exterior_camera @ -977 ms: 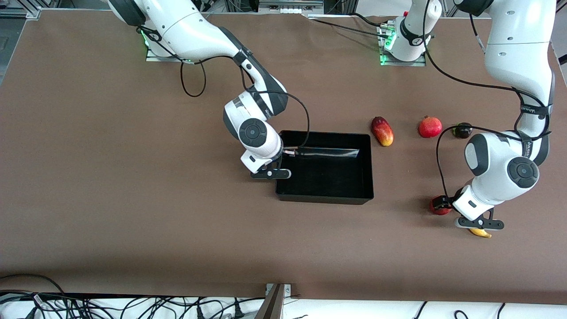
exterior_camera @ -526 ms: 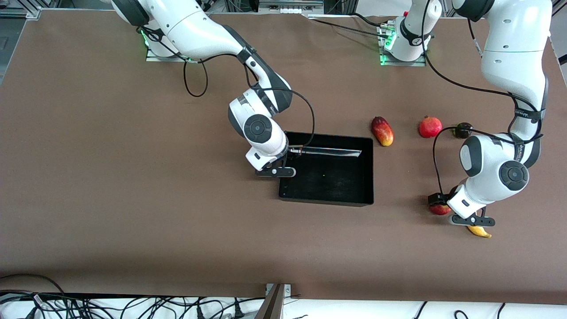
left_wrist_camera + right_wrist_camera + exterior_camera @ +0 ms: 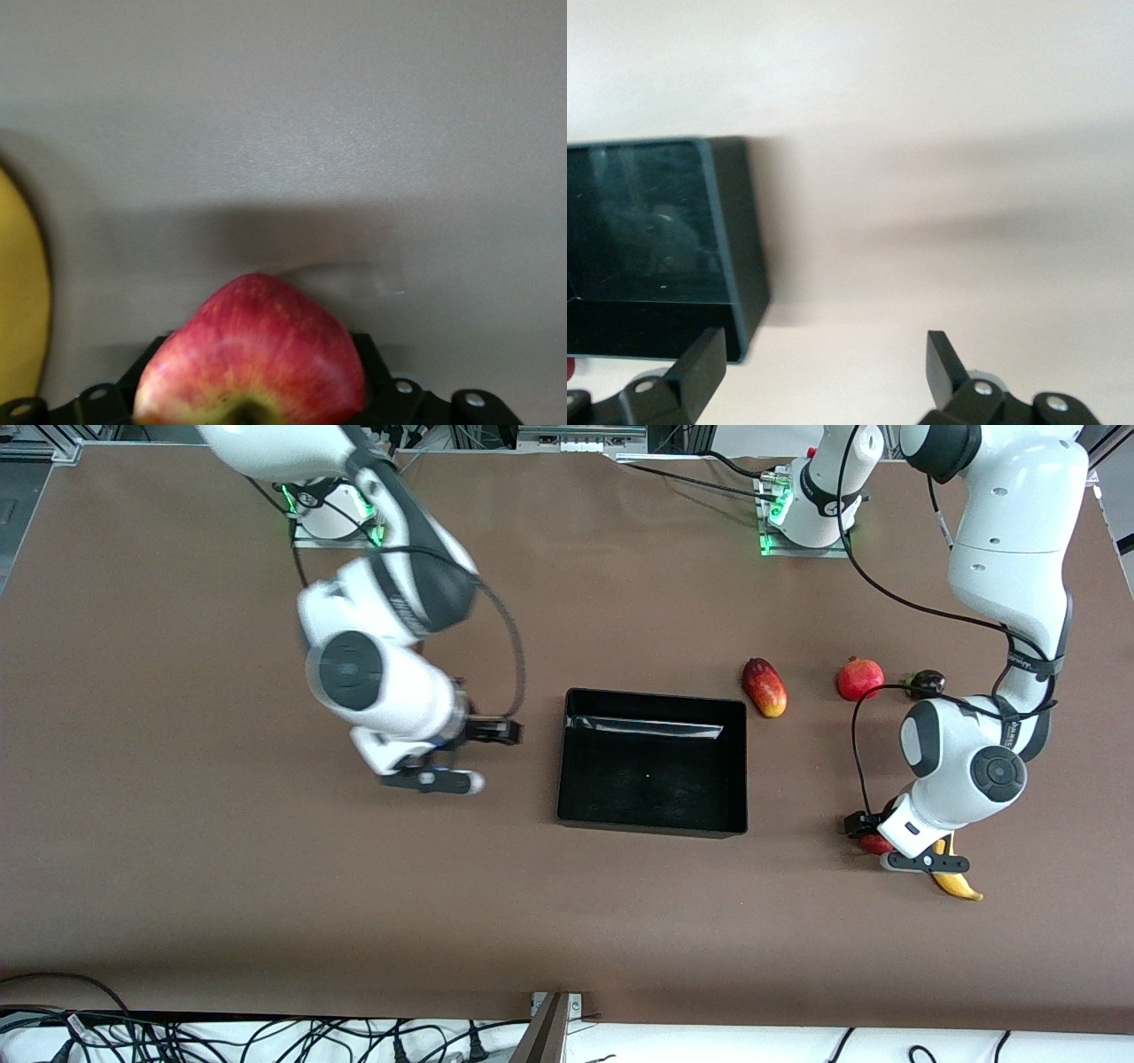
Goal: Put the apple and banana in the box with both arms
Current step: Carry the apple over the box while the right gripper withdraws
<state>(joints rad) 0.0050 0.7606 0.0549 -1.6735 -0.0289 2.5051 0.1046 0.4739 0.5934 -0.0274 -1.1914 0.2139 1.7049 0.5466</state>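
the left gripper (image 3: 889, 849) was down at the worktop (image 3: 221, 886) at the left arm's end, and the apple (image 3: 252, 354) sat right between its fingers, stem dimple facing the wrist camera. whether those fingers were already clamped on it or only bracketing it, i cannot tell. the banana (image 3: 955, 877) lay on the worktop just beside the apple, to its right in the front view, its long axis running roughly along the hand. the box (image 3: 735, 766) sat mid-worktop, empty, well apart from both fruits, toward the right arm's end from them. so the carry ran that way. the right gripper (image 3: 452, 755) hung over bare worktop beside the box, on the right arm's side of it, fingers (image 3: 700, 372) spread wide, holding nothing. the left arm was by far the nearer to both fruits.
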